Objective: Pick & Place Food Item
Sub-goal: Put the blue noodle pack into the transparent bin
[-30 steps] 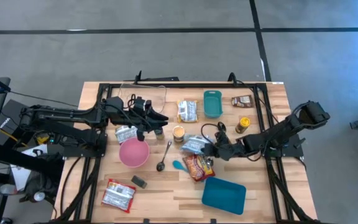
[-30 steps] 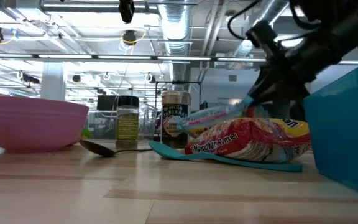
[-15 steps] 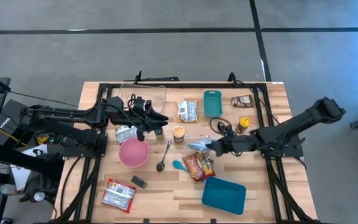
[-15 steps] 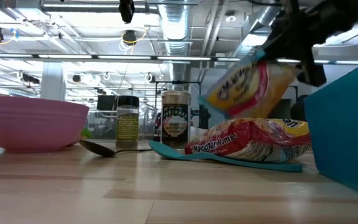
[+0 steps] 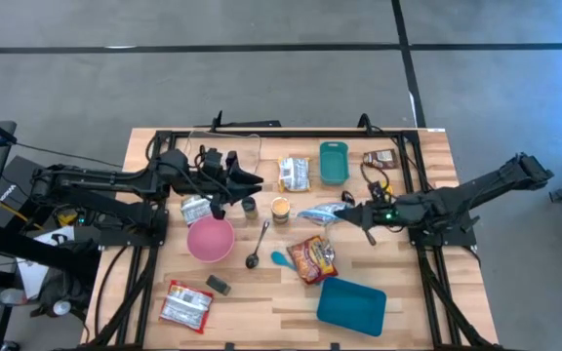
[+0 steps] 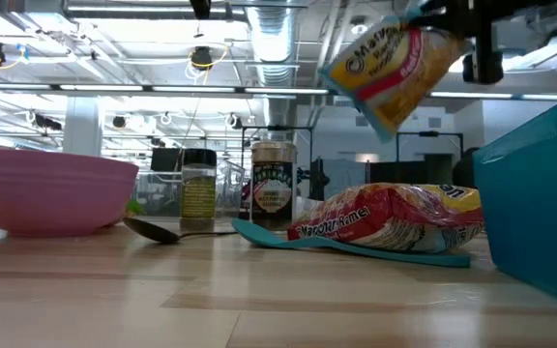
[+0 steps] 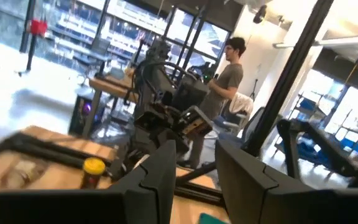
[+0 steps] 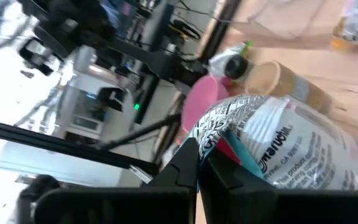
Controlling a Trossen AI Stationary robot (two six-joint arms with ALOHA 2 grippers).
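A silver, blue and yellow food packet [image 5: 320, 213] hangs high over the middle of the table, with my right gripper [image 5: 347, 214] shut on it. In the low view the packet [image 6: 390, 60] is tilted, well above a red noodle packet [image 6: 385, 222] that lies flat on the wood. My left gripper [image 5: 256, 182] hovers over the table's left half beside the jars. In its own view my left gripper [image 7: 194, 171] is open with nothing between its fingers. My right gripper pinches the packet's crimped silver end seam [image 8: 209, 134] between its two fingers [image 8: 182, 165]. The fingers come about level from the table's right side. The packet reaches away from them toward the left, lifted clear and tilted.
A pink bowl [image 5: 210, 238], a metal spoon [image 5: 258, 244], a blue spoon [image 5: 281, 259] and small jars [image 5: 280, 208] sit mid-table. A teal container [image 5: 351, 304] stands at the near edge and a teal tray [image 5: 333, 161] at the far side. Another packet [image 5: 185, 304] lies near left.
My right gripper has risen and drawn back toward the table's right and far side, staying shut. The silver packet has come up off the red noodle packet and now hangs clear, turned more upright. The red packet has stayed in place.
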